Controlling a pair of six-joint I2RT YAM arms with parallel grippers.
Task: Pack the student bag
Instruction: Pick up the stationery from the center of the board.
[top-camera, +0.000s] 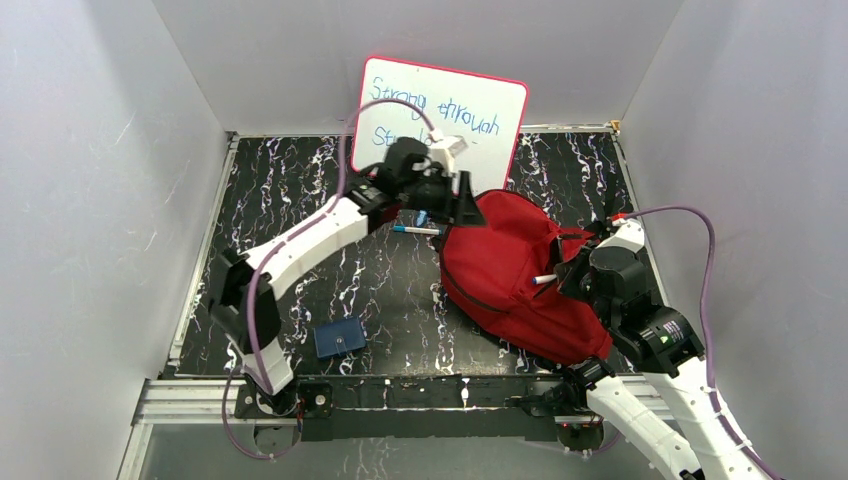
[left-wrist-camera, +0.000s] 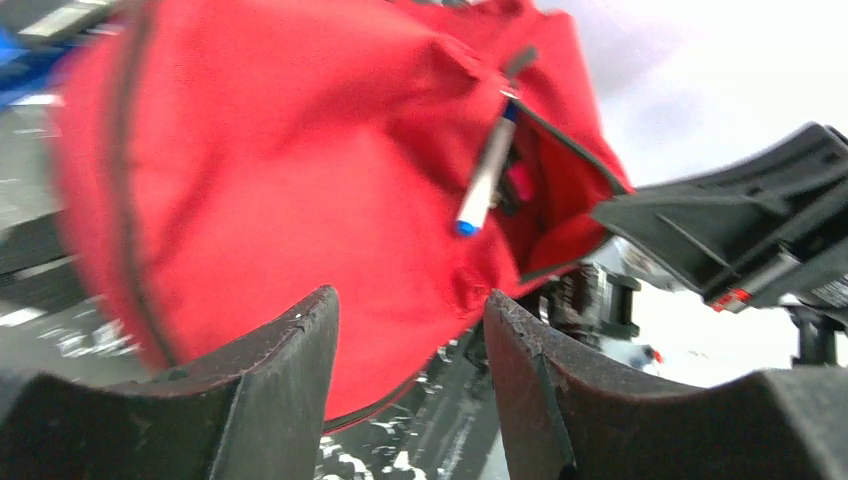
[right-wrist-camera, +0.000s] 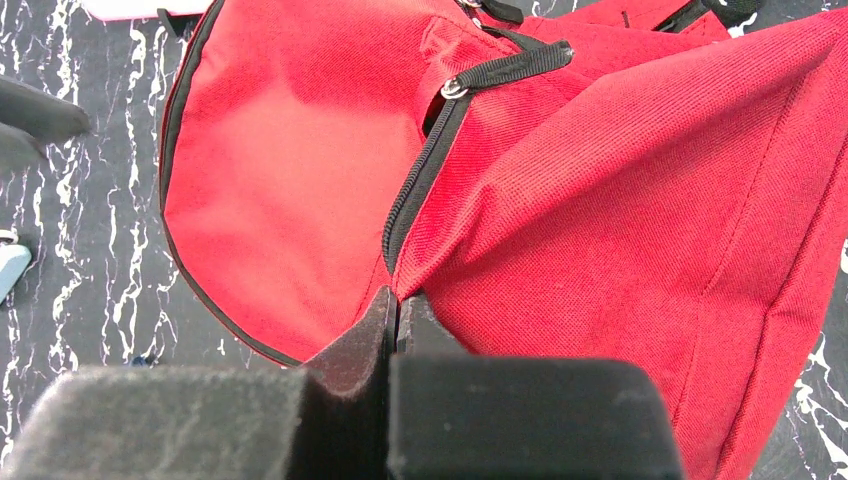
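Table (top-camera: 290, 180): black top with white marble veining.
Whiteboard (top-camera: 470, 110), upper centre: red-edged, standing against the back wall, blue handwriting, lower part hidden.
Pen (top-camera: 414, 230), centre: flat on the table just below the whiteboard, white barrel, blue end.
Flat blue rectangular item (top-camera: 340, 337), lower left of centre: on the table, well apart from the pen.
Marker (top-camera: 545, 279), right of centre: white barrel, blue tip, tilted.
White walls (top-camera: 90, 200) on three sides.

Whiteboard (top-camera: 482, 104) reads "Strong through".

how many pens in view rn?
2. One pen lies on the table just left of the red bag; a second pen sticks out of the bag's open pocket. More may be hidden inside.
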